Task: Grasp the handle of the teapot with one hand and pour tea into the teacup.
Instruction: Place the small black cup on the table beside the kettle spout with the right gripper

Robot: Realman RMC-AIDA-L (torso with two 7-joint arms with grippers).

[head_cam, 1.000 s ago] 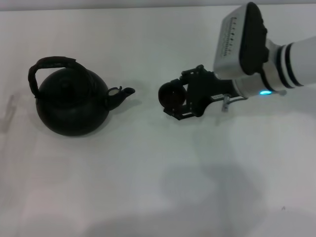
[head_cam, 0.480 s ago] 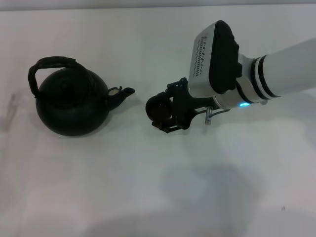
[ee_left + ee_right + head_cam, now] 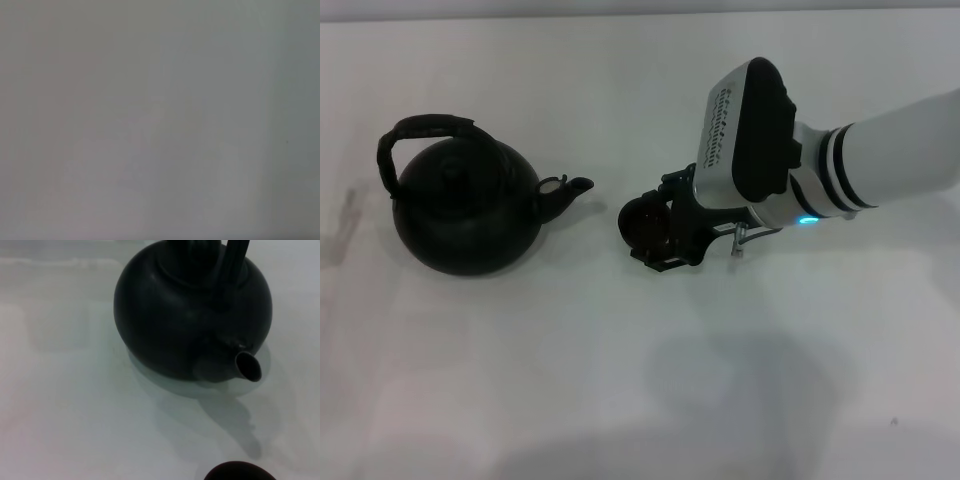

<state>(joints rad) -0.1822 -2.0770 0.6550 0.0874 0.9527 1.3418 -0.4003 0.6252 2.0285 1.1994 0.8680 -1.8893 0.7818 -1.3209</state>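
Note:
The black teapot (image 3: 465,215) sits at the left of the white table, its spout (image 3: 570,190) pointing right and its arched handle (image 3: 425,125) standing over the lid. My right gripper (image 3: 660,228) reaches in from the right and is shut on the small black teacup (image 3: 645,220), holding it a short way right of the spout. In the right wrist view the teapot (image 3: 185,310) fills the frame's upper part, its spout (image 3: 247,366) faces the camera, and the teacup's rim (image 3: 237,471) shows at the edge. My left gripper is out of view.
The white table (image 3: 620,380) extends all around the teapot and cup. The left wrist view shows only a plain pale surface (image 3: 160,120). My right arm's white casing (image 3: 750,130) hovers above the table to the right of the cup.
My right gripper has carried the teacup left, toward the teapot's spout, mostly in the first half second. The teapot has not moved.

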